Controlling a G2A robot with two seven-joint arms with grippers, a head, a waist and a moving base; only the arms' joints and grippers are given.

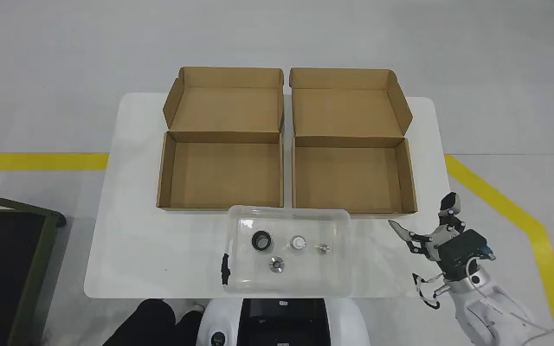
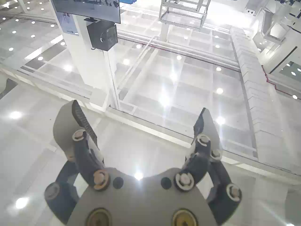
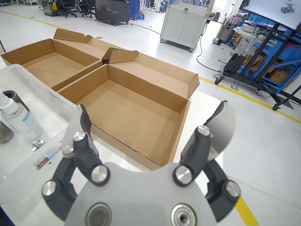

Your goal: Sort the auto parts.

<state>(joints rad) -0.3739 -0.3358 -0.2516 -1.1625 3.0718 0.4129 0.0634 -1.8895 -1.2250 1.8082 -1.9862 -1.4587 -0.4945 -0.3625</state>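
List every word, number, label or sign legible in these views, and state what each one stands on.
Nothing can be read as actual text.
Label on the spray bottle: print too small to read.
Sticker on the clear bin: blurred, unreadable.
Blue poster on the pillar: too small to read.
Two cardboard boxes: no print visible.

The table (image 1: 130, 216) is viewed from overhead. Its cardboard boxes (image 1: 221, 173) and clear bin (image 1: 333, 277) are shared with the near, low right wrist view. The left wrist view is aimed at the ceiling (image 2: 174, 83).
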